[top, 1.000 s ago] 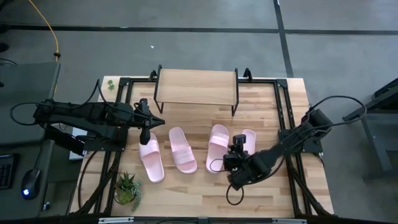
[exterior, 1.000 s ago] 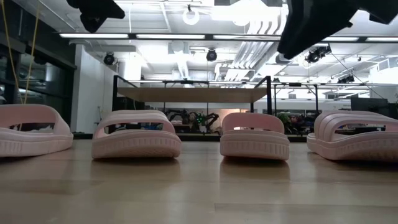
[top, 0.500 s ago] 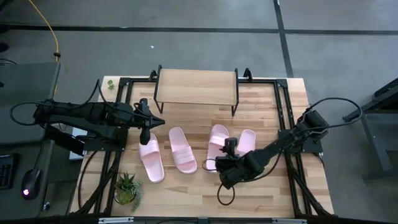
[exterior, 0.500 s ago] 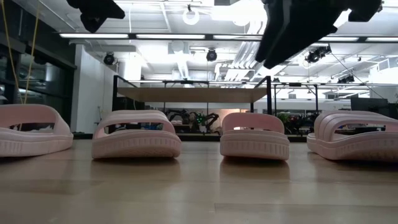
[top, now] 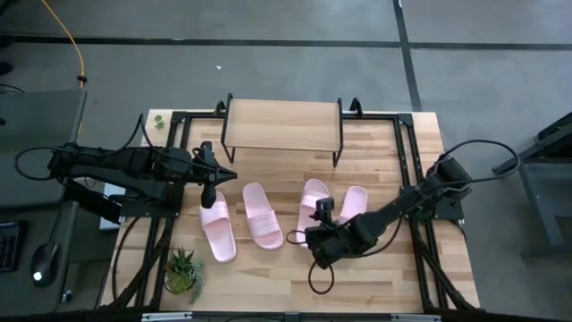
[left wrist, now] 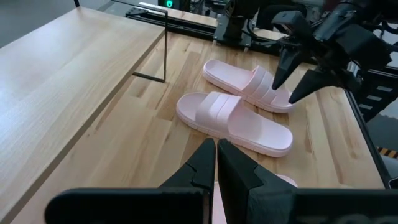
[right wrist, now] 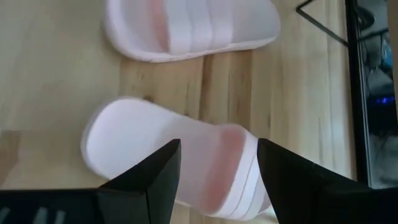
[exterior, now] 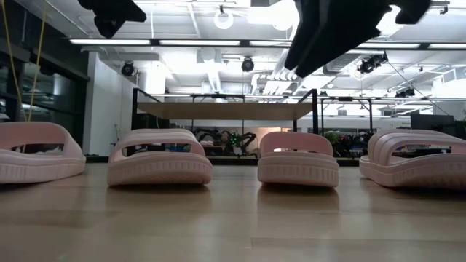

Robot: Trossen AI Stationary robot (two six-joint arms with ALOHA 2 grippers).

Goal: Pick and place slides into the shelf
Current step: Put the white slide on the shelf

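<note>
Right gripper (right wrist: 217,180) jaws open over slide (right wrist: 180,155), seemingly untouched.

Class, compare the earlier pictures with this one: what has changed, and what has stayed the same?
The right gripper has swung leftward over the third slide, jaws open, holding nothing. The left gripper, shut above the leftmost slide, all four slides and the shelf stayed put.

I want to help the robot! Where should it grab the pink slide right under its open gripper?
Probably by the ribbed strap of the slide, coming straight down from above. The slide lies flat, sole down, and its strap arches up off the footbed, so the right gripper, whose open fingers are still well above it, could close across that raised band.
</note>
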